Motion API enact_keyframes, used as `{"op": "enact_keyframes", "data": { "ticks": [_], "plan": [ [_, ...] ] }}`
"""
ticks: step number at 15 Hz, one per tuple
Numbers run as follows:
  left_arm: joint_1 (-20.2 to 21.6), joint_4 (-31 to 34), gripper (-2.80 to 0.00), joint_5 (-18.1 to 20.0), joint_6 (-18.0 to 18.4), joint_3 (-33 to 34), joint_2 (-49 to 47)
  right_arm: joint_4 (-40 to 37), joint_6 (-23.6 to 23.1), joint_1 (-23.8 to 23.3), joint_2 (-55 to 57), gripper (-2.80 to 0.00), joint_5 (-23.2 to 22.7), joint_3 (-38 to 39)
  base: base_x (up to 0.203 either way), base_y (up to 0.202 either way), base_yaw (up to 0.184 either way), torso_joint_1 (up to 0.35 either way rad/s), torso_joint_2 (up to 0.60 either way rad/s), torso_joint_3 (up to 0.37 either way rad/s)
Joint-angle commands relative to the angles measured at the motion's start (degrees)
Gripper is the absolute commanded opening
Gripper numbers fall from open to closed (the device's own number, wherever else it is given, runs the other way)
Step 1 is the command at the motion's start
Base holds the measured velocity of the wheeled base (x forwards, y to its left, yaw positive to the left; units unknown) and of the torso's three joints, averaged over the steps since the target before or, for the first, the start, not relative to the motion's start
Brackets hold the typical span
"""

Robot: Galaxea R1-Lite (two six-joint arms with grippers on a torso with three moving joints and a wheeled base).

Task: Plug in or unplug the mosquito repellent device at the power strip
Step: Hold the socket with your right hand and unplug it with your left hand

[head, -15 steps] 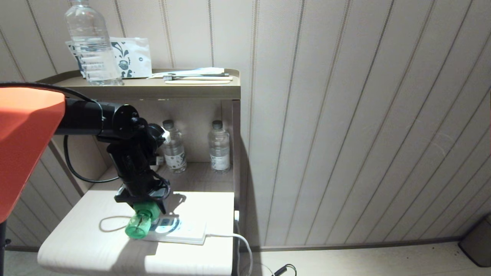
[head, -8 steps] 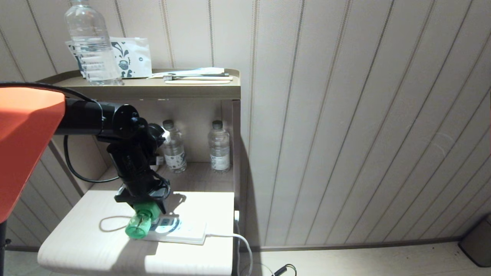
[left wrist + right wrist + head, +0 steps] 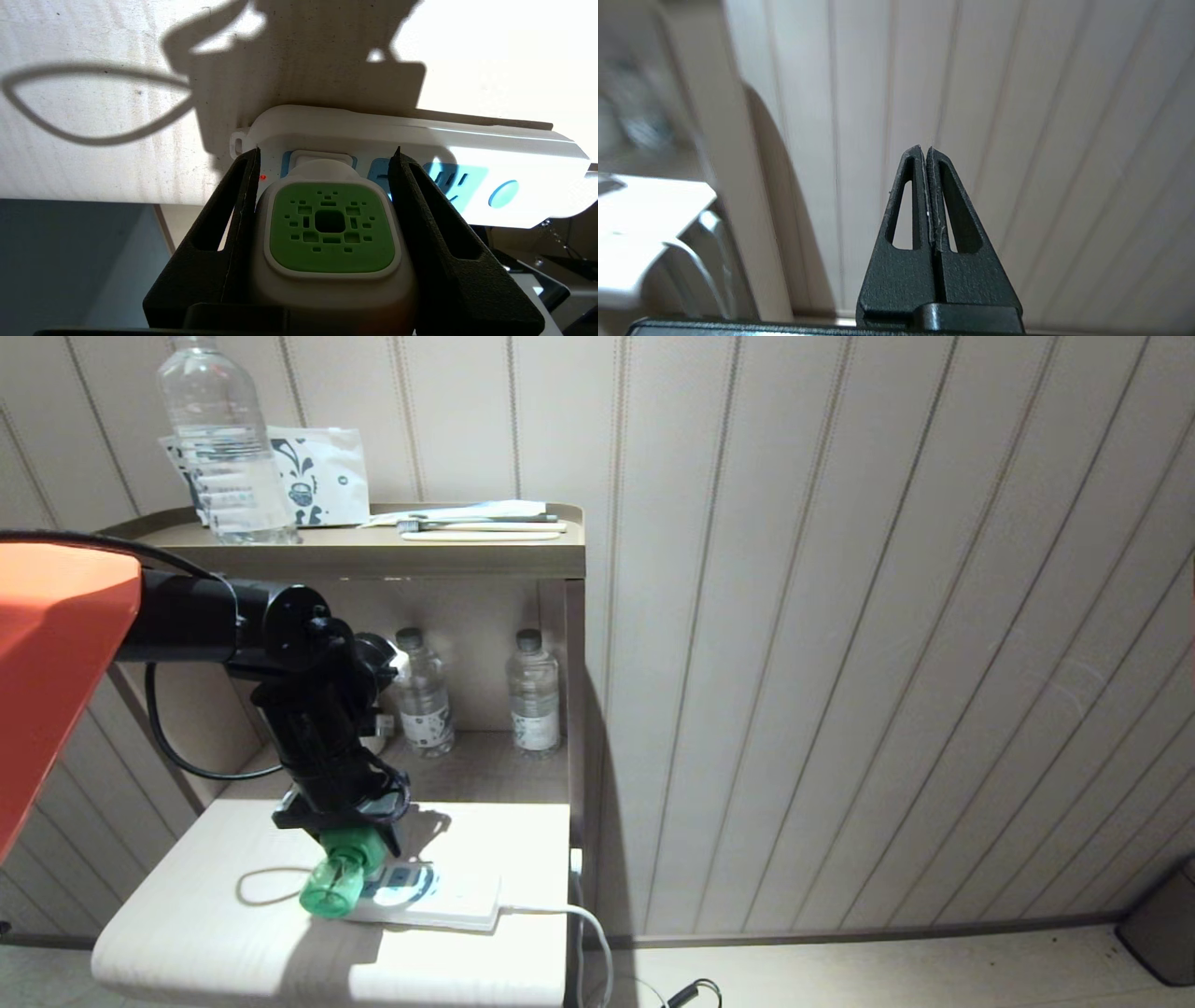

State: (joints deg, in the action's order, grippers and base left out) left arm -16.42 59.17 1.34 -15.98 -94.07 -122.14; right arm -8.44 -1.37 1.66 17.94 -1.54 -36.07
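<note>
On the low desk (image 3: 187,933), the left tool (image 3: 327,161) is clamped around the mosquito repellent device (image 3: 331,228), seated in the power strip's (image 3: 490,154) end socket. An angled pull could drag the unsecured strip along. The right tool (image 3: 926,154), pressed closed and empty, faces the wall.

Left gripper (image 3: 347,840) slightly further left.

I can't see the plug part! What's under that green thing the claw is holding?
Under the device lies the white power strip, on the table. The left claw grips the device. Its prongs and the socket below are covered, so they cannot be seen.
</note>
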Motion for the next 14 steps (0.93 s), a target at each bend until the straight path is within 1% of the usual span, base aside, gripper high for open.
{"op": "enact_keyframes", "data": {
  "ticks": [1,3,4,5,6,7,8,10,12,14],
  "plan": [
    [0.0,0.3,-2.8,0.1,-0.1,0.0,0.6,-0.6,0.1,0.6,15.8,-2.8,-2.4,-11.2,0.0,0.0,0.0,0.0,0.0,0.0],
    [-0.1,0.3,-2.8,0.1,-0.1,0.0,0.5,-1.2,0.3,1.8,26.4,-2.8,-7.4,-17.2,0.0,0.0,0.0,0.0,0.0,0.0],
    [-0.4,0.3,-2.8,0.1,-0.1,0.0,0.6,-1.3,0.5,4.3,31.3,-2.8,-9.0,-19.0,0.0,0.0,0.0,0.0,0.0,0.0],
    [-0.5,0.3,-2.8,0.1,-0.1,0.0,0.6,-1.5,0.9,8.1,36.1,-2.8,-9.6,-20.8,0.0,0.0,0.0,0.0,0.0,0.0],
    [-0.6,0.3,-2.8,0.1,-0.1,-0.1,0.6,-1.5,1.1,13.4,40.5,-2.8,-8.5,-22.8,0.0,0.0,0.0,0.0,0.0,0.0],
    [-0.7,0.3,-2.8,0.0,-0.1,-0.4,0.6,-1.5,1.3,19.2,44.7,-2.8,-6.0,-25.3,0.0,0.0,0.0,0.0,0.0,0.0],
    [-1.0,0.3,-2.8,0.0,-0.1,-0.7,0.6,-1.5,1.6,25.5,49.9,-2.8,-1.7,-28.4,0.0,0.0,0.0,0.0,0.0,0.0],
    [-1.9,0.3,-2.8,0.0,-0.3,-0.8,0.6,-1.4,2.6,36.1,59.8,-2.8,6.3,-34.1,0.0,0.0,0.0,0.0,0.0,0.0],
    [-3.0,0.3,-2.8,0.0,-1.1,-0.8,0.9,-1.4,3.7,42.9,69.6,-2.8,10.6,-38.7,0.0,0.0,0.0,0.0,0.0,0.0],
    [-3.4,0.2,-2.8,0.0,-1.1,-0.9,1.2,-1.4,4.1,46.7,77.7,-2.8,12.2,-41.0,0.0,0.0,0.0,0.0,0.0,0.0]
  ]
}}
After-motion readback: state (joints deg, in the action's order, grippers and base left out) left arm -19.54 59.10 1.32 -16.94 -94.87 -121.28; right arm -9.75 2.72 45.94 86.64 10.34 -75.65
